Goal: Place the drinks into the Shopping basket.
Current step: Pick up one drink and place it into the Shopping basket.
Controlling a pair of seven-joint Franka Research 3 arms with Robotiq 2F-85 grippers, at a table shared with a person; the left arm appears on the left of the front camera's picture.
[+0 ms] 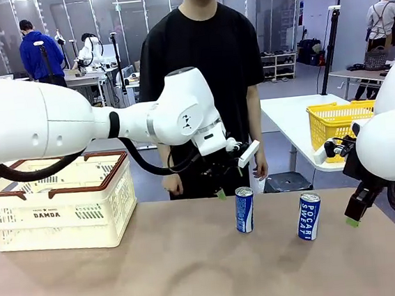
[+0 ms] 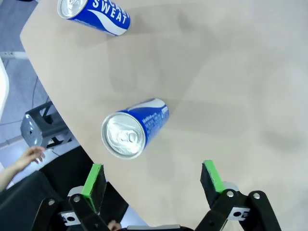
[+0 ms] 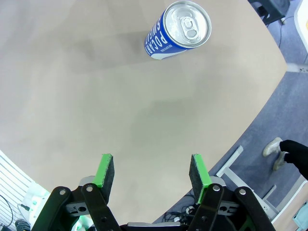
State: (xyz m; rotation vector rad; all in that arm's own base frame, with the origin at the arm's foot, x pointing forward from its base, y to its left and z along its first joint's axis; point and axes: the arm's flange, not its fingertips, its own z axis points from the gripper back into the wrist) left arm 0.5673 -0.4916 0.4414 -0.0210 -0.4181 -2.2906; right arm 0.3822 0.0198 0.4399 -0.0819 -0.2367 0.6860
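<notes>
Two blue "POCARI SWEAT" drink cans stand upright on the tan table, one in the middle (image 1: pixel 244 210) and one to its right (image 1: pixel 308 216). My left gripper (image 1: pixel 224 187) hovers just above and behind the middle can (image 2: pixel 134 127), open, with nothing between its green pads; the other can (image 2: pixel 94 14) lies farther off. My right gripper (image 1: pixel 354 213) hangs low to the right of the second can (image 3: pixel 178 31), its jaws apart (image 3: pixel 151 171) and nothing in them. The cream Shopping basket (image 1: pixel 63 203), marked DAMDA, stands at the table's left side.
A person in black stands at the table's far edge, a hand (image 2: pixel 29 156) hanging near it. A yellow mesh basket (image 1: pixel 339 124) sits on a white table at the back right. A grey stool (image 1: pixel 287 181) stands beyond the far edge.
</notes>
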